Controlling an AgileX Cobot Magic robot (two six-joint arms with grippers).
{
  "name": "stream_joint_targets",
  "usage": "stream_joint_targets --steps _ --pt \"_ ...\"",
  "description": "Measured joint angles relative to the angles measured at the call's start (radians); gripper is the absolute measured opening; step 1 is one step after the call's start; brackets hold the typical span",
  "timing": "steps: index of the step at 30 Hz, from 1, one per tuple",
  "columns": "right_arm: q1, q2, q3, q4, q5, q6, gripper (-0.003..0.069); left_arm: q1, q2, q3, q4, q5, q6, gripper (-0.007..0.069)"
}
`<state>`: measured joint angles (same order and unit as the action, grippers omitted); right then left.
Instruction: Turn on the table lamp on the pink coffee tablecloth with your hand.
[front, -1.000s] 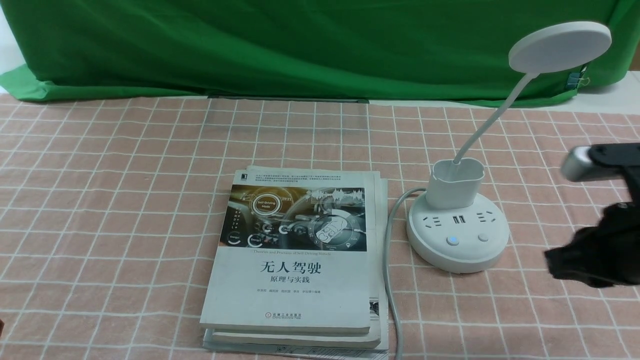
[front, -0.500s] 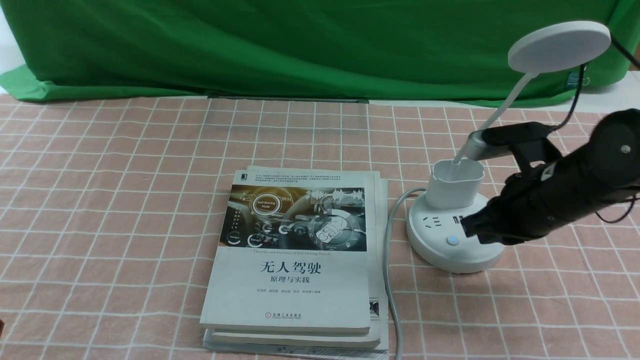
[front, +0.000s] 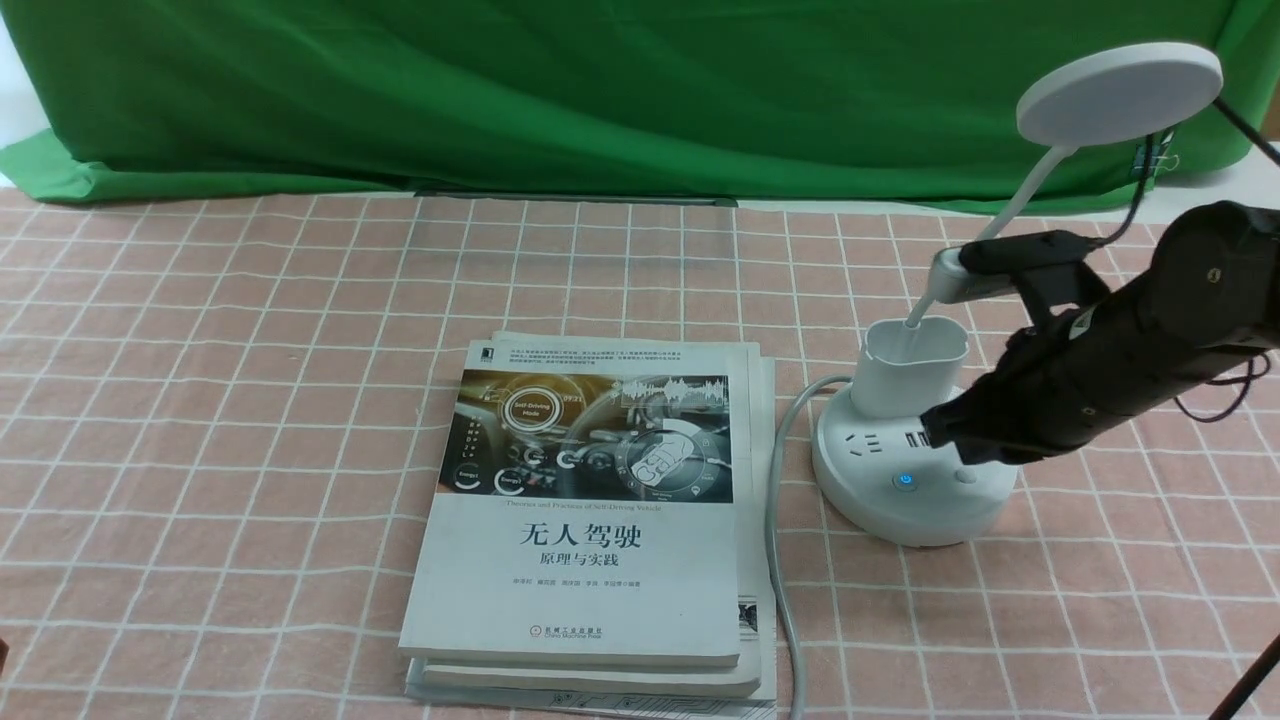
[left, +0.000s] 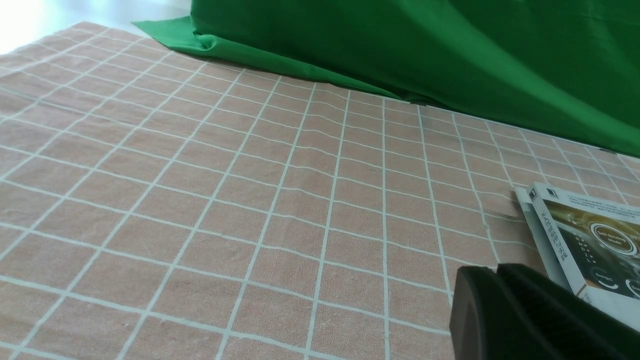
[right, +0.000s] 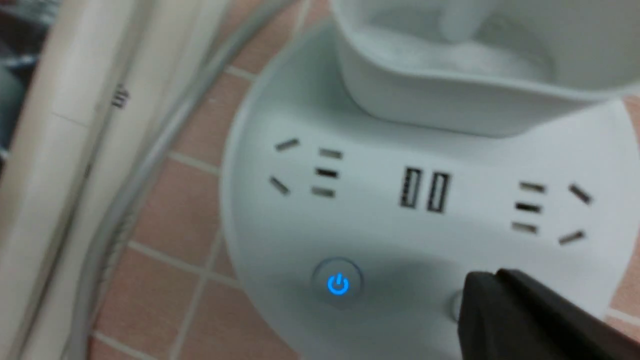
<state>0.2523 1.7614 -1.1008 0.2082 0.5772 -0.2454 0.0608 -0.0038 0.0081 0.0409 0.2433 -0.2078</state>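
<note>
The white table lamp stands on the pink coffee tablecloth (front: 250, 400) at the right, with its round base (front: 880, 510), cup holder (front: 912, 375) and disc head (front: 1120, 95). A blue-lit power button (front: 905, 480) and a plain button (front: 965, 476) sit on the base front. My right gripper (front: 945, 435), the black hand with a silver-grey piece (front: 950, 280), is shut and hovers just over the base by the plain button. In the right wrist view its shut tip (right: 480, 287) partly covers that button (right: 454, 305), beside the blue button (right: 338, 284). My left gripper (left: 480, 272) is shut and empty over the cloth.
A stack of books (front: 590, 500) lies left of the lamp, and its corner shows in the left wrist view (left: 590, 235). The lamp's grey cable (front: 775, 560) runs between the books and the base to the front edge. A green cloth (front: 600, 90) hangs at the back.
My right arm swung in from the right edge onto the lamp base, covering the plain button, then shifted slightly so that button partly shows again. The lamp head looks unchanged.
</note>
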Motion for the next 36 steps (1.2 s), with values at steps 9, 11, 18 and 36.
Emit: stream_joint_targets --steps 9,11,18,36 --pt "0.000 0.002 0.000 0.003 0.001 0.000 0.0031 0.000 0.000 0.000 0.000 0.000 0.001 0.0019" --pt "0.000 0.010 0.000 0.003 -0.001 0.000 0.0031 0.000 0.000 0.000 0.000 0.000 0.002 0.0019" --pt "0.000 0.054 -0.006 0.003 -0.009 0.000 0.0031 0.000 0.000 0.000 0.000 0.000 0.002 0.0019" --pt "0.000 -0.156 -0.006 0.004 0.071 -0.005 0.0031 0.000 0.000 0.000 0.000 0.000 0.002 0.0019"
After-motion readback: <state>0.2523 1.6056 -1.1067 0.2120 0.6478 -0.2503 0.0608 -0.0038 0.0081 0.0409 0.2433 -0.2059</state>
